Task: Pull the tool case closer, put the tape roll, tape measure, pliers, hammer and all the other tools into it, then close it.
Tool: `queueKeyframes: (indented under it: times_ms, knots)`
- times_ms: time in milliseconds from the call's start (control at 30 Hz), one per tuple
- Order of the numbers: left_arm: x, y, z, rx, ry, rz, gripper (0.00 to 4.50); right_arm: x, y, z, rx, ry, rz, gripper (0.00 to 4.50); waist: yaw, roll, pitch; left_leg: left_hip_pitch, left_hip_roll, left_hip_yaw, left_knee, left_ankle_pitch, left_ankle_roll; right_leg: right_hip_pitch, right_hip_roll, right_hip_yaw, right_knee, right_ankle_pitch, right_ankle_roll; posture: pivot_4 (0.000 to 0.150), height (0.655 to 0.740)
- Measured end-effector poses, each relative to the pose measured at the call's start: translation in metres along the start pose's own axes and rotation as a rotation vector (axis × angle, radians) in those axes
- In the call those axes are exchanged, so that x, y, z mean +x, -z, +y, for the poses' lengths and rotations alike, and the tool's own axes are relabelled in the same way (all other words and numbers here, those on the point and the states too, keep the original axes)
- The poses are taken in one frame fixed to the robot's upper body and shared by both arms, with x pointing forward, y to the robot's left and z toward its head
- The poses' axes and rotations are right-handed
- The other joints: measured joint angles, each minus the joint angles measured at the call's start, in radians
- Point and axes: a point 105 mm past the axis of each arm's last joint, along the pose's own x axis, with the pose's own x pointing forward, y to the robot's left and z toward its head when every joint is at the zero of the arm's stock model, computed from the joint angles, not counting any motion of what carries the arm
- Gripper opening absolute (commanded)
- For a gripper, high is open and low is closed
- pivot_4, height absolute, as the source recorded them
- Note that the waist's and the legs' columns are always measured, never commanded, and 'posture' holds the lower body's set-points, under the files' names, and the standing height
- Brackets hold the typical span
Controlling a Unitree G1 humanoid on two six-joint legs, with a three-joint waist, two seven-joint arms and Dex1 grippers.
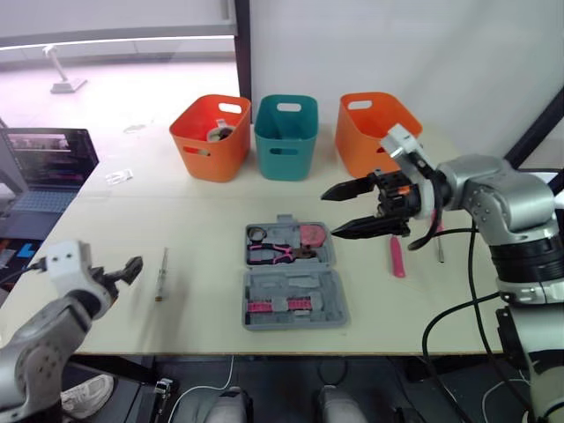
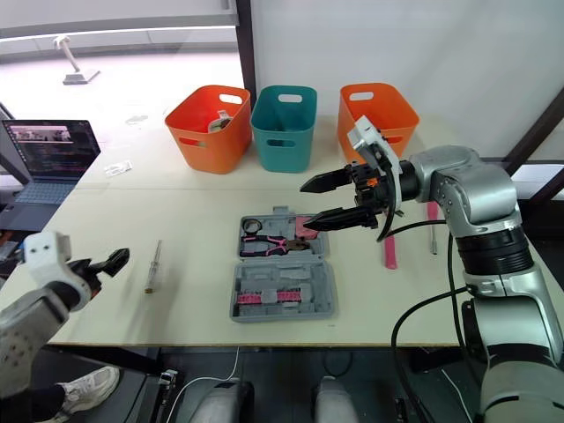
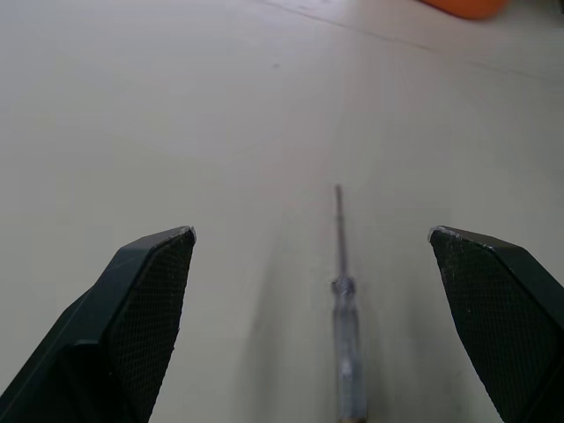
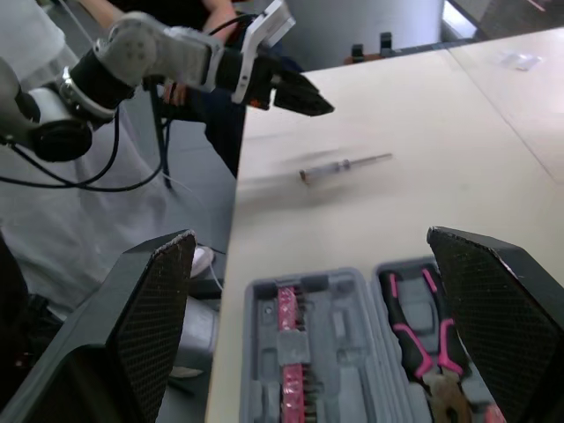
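The grey tool case lies open on the table's middle. Pink-handled pliers, a small ring and a pinkish round tool sit in its far half. A pink bit strip is in the near half. My right gripper hovers open high up near the case's far right corner, holding nothing. A clear-handled screwdriver lies left of the case. My left gripper is open near the table's left front edge, its fingers pointing along the screwdriver.
A slim pink tool and a thin grey tool lie right of the case, under my right arm. Two orange bins and a teal bin line the back. A laptop stands off the table's left.
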Motion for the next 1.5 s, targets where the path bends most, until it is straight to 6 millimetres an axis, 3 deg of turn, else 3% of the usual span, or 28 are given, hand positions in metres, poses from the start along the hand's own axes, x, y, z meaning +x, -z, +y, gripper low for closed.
queueKeyframes:
  times_ms: [167,500,600,800,1200,1333,1500]
  knots:
    - [0.039,0.014,-0.014,0.012,-0.023,0.15,4.47,-0.003,0.013,0.0,0.025,0.084,0.041,4.45,0.01,0.0,0.0,-0.001,0.0,-0.002,0.0,0.0,0.0,-0.001,0.001,-0.001,0.002,0.0,0.0,0.15,0.74]
    - [0.067,0.041,-0.037,0.039,-0.022,0.277,4.47,-0.005,0.014,0.0,0.03,0.141,0.047,4.45,0.012,-0.001,0.0,-0.003,0.0,-0.001,0.001,0.001,-0.002,-0.002,0.001,-0.001,0.002,0.0,0.0,0.15,0.74]
    - [0.067,0.044,-0.035,0.073,-0.048,0.299,3.19,-0.005,0.015,0.0,0.039,0.148,0.05,4.5,0.012,0.0,0.0,-0.003,0.0,-0.002,0.0,0.001,-0.002,-0.003,0.001,-0.001,0.002,0.0,0.0,0.15,0.74]
    - [0.059,0.051,-0.04,0.096,-0.074,0.334,0.08,-0.008,0.017,0.002,0.036,0.155,0.071,4.5,0.014,0.0,0.0,-0.003,0.0,-0.002,0.001,0.001,-0.002,-0.002,0.0,-0.001,0.002,0.0,0.0,0.15,0.74]
    - [0.057,0.051,-0.038,0.092,-0.056,0.331,0.02,-0.01,0.026,-0.003,0.03,0.166,0.119,4.5,0.012,0.001,0.0,-0.002,0.0,-0.001,0.0,0.002,-0.002,-0.002,0.0,-0.001,0.002,0.0,0.0,0.15,0.74]
    - [0.06,0.047,-0.044,0.27,0.009,0.346,0.02,-0.009,0.025,-0.003,0.021,0.171,0.121,4.5,0.012,0.0,0.0,-0.003,0.0,-0.002,0.0,0.002,-0.004,-0.002,0.0,-0.001,0.002,0.0,0.0,0.15,0.74]
    - [0.061,0.03,-0.065,0.421,0.181,0.333,0.02,-0.007,0.027,0.0,0.014,0.173,0.13,4.5,0.011,-0.001,0.001,-0.007,0.0,-0.003,0.0,0.003,-0.005,-0.006,0.001,-0.002,0.002,0.0,0.0,0.15,0.74]
